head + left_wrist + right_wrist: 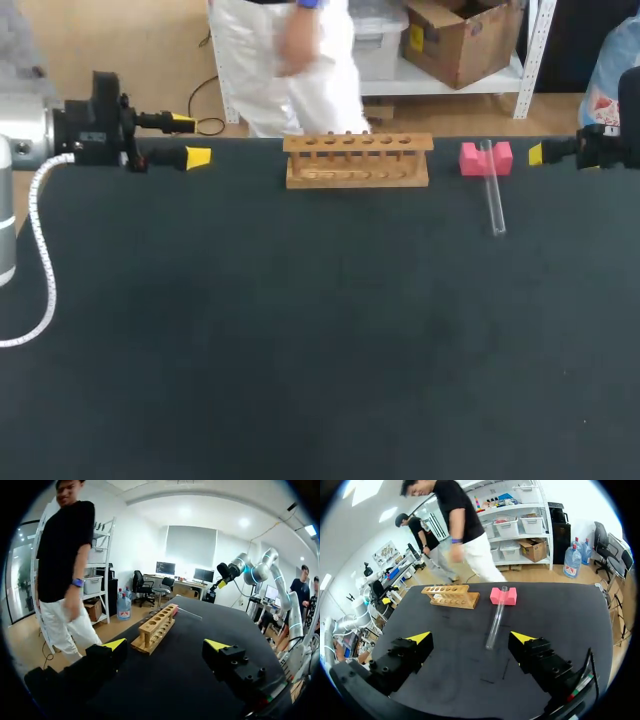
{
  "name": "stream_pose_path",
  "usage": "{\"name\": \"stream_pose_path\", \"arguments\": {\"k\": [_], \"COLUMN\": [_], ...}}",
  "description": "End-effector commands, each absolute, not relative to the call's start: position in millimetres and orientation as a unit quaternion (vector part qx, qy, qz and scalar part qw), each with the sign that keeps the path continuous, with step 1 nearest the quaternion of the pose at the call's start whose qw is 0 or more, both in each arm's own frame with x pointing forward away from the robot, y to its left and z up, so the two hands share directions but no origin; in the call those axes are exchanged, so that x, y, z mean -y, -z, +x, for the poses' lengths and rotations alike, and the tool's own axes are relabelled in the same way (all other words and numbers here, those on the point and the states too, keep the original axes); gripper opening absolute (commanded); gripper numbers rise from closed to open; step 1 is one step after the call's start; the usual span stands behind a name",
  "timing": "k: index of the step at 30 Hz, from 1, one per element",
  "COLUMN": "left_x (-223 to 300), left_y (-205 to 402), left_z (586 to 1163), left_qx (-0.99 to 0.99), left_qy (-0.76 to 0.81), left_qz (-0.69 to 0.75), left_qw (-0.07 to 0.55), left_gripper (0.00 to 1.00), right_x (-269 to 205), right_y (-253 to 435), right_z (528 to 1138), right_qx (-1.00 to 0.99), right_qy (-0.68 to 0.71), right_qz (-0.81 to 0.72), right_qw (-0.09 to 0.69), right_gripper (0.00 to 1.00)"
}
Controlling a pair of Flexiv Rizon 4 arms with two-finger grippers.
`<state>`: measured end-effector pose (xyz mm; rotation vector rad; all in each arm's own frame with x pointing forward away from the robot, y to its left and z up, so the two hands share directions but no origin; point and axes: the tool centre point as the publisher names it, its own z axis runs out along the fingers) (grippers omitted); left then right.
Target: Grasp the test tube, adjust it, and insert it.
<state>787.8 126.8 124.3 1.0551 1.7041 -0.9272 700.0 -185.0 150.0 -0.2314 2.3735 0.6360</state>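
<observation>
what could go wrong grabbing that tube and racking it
The test tube rests with one end on the pink block; a nudge from the open right claw might roll it off. It lies nearly flat while the holes of the wooden rack face up, so a poor regrip could miss a hole or tip the rack.

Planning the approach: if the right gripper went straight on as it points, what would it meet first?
Likely the test tube, propped on the pink block, ahead of the right gripper; depth is unclear.
</observation>
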Motion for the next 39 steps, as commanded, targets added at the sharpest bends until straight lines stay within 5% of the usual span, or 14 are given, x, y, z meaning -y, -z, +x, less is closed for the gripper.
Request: {"name": "stream_pose_path", "arguments": {"k": [1, 19, 39], "left_x": [-120, -119, -119], "left_y": [-119, -118, -118], "left_z": [792, 793, 793], "left_qx": [-0.689, -0.698, -0.698], "left_qy": [0.375, 0.356, 0.356], "left_qz": [0.427, 0.431, 0.431], "left_qw": [0.449, 0.448, 0.448], "left_gripper": [1.00, 1.00, 1.00], "right_x": [185, 185, 163], "right_y": [-150, -150, -155], "right_z": [700, 700, 757], "right_qx": [-0.908, -0.908, -0.962], "right_qy": [-0.243, -0.243, 0.142], "right_qz": [-0.088, -0.088, -0.036], "right_qw": [0.330, 0.330, 0.228], "right_gripper": [1.00, 1.00, 1.00]}}
